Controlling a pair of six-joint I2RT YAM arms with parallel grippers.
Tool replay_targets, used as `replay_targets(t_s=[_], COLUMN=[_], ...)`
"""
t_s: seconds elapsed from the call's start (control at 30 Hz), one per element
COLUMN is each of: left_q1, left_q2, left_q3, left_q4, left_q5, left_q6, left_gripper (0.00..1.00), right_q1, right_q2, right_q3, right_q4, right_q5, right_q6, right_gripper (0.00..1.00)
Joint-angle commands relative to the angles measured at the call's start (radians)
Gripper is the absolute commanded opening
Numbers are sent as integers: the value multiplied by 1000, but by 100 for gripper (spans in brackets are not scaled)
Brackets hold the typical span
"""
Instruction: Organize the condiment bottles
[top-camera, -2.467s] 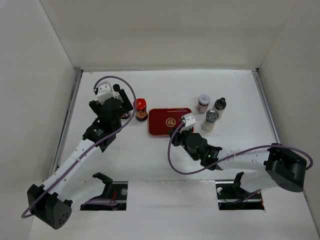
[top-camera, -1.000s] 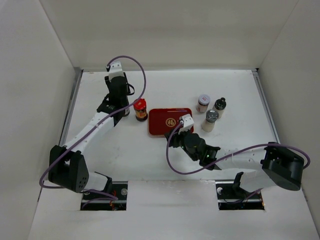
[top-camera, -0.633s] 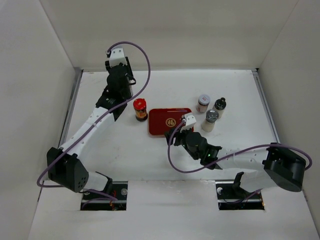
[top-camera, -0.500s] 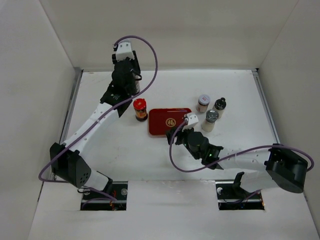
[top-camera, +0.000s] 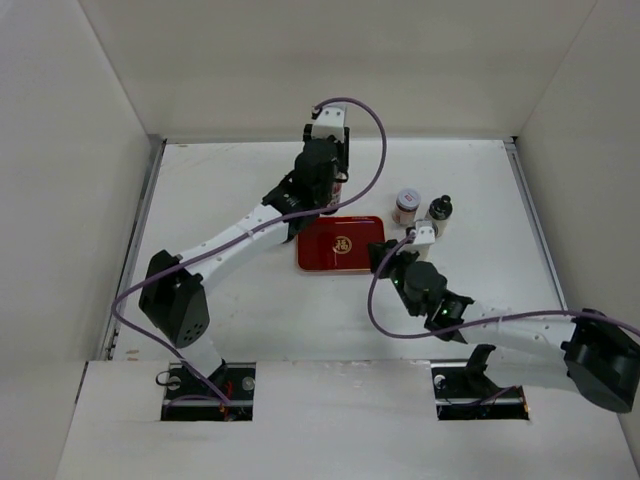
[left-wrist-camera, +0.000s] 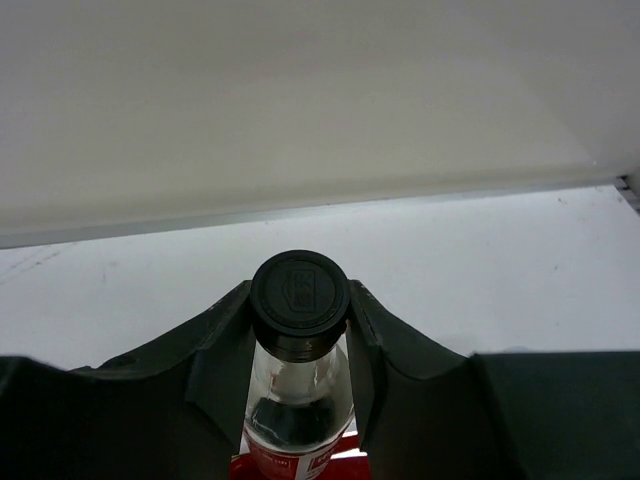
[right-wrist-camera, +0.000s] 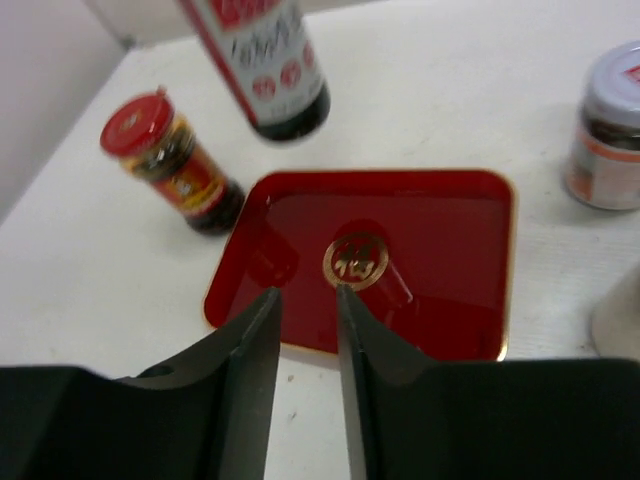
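White table boxed in by plain white walls, and you have both arms reaching toward the middle. Your left arm stretches long and diagonal to the far side; your right arm lies low across the near right.

Centre of the table: the flat red rectangular tray with a gold rim. It carries a round gold emblem with a Chinese character, too blurred to read.

Now the tall slim bottle with the black cap. Your left gripper has it, dark fingers clamped on either side of the clear neck just under the cap. It hangs tilted, off the table, near the tray's far edge. There is dark liquid at its base and a red and white label with red roundels of characters I can't make out. The cap top bears an embossed mark, also unreadable.

Your right gripper hovers over the tray's near edge, its fingers parted by a narrow gap with nothing between them.

The small red-capped jar of dark sauce stands just beside the tray's far left corner, its orange label illegible. Off the tray's right side stands the jar with the pinkish-white lid. The little dark-knobbed bottle is just beside it.
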Motion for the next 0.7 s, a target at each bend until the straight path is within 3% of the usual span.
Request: replay_targets(t_s=[0.0,0.17,0.3,0.67], left_q1=[-19,-45,-48,-45], left_q2=[-33,-26,-41,-147], left_q3=[16,-56,-147,-302], left_q4=[195,222,258,292], left_q5=[-12,-25,-32,-43], left_q6=[3,-20,-58,-124], left_gripper=[9,9,9,9], right_q1=[-50,-112,-122,-129], right_q2=[-89,-181,-163,-118], right_q3=[-28,-73,-68,-56], right_q4=[46,24,16,23], right_q5=[71,74,54,35], right_q6=[45,107,125,132], right_gripper=[28,27,32,34])
